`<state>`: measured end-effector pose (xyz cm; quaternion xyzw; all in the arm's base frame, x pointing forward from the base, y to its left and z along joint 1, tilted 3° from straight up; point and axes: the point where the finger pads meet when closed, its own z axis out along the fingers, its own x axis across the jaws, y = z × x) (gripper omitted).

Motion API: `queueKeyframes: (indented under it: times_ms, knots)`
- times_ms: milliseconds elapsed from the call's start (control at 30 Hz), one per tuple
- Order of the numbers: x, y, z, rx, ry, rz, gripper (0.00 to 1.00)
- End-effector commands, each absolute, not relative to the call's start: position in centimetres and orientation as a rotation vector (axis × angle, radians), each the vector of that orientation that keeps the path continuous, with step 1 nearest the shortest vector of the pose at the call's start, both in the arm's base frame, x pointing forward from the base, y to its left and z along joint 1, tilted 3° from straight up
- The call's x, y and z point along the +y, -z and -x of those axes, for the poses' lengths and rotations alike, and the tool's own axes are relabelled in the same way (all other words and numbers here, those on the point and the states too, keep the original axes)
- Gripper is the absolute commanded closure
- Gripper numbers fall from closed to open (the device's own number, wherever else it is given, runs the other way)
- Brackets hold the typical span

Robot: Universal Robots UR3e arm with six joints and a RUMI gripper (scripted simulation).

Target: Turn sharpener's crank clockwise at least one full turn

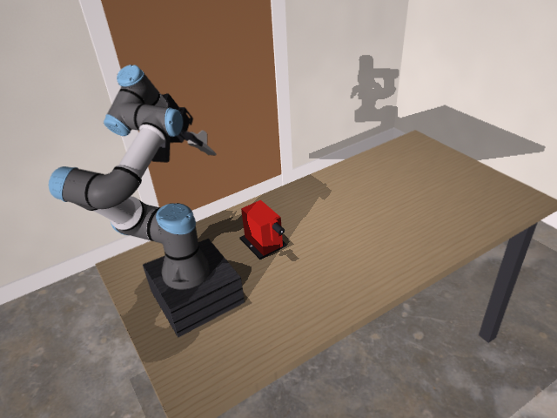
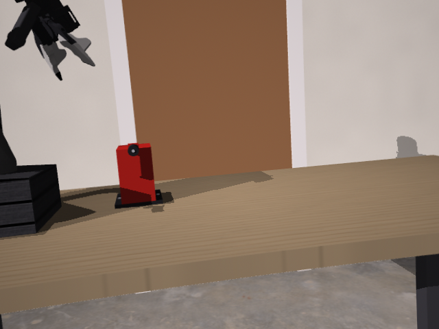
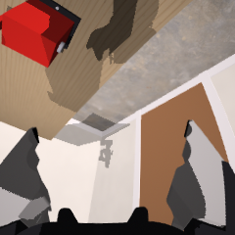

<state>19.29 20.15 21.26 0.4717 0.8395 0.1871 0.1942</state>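
The red sharpener [image 1: 259, 226] [image 2: 135, 173] [image 3: 31, 30] stands on a black base plate on the wooden table [image 1: 382, 216] [image 2: 247, 219], just right of the arm's pedestal. Its small black crank knob [image 1: 278, 228] [image 2: 133, 148] [image 3: 62, 47] sticks out of the side facing the exterior camera. My gripper [image 1: 207, 145] [image 2: 76, 68] [image 3: 111, 124] is open and empty. It hangs high above the table, above and to the left of the sharpener, well apart from it.
The arm stands on a black pedestal [image 1: 197, 292] [image 2: 25, 198] at the table's left end. A brown door panel [image 1: 202, 90] [image 2: 209, 85] and white walls stand behind the table. The table's edge and a dark leg [image 1: 506, 287] are at the right.
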Motion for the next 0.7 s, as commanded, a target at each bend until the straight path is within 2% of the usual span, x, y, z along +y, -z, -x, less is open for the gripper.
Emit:
queueKeyframes:
  times_ms: [0,533,567,667]
  knots:
    - [20.2,-21.3,-19.3,2.353,-0.527,-1.322,0.0]
    - [20.2,-21.3,-19.3,2.353,-0.527,-1.322,0.0]
    - [20.2,-21.3,-19.3,2.353,-0.527,-1.322,0.68]
    - [19.1,-20.8,-20.2,2.413,-0.454,-1.264,0.68]
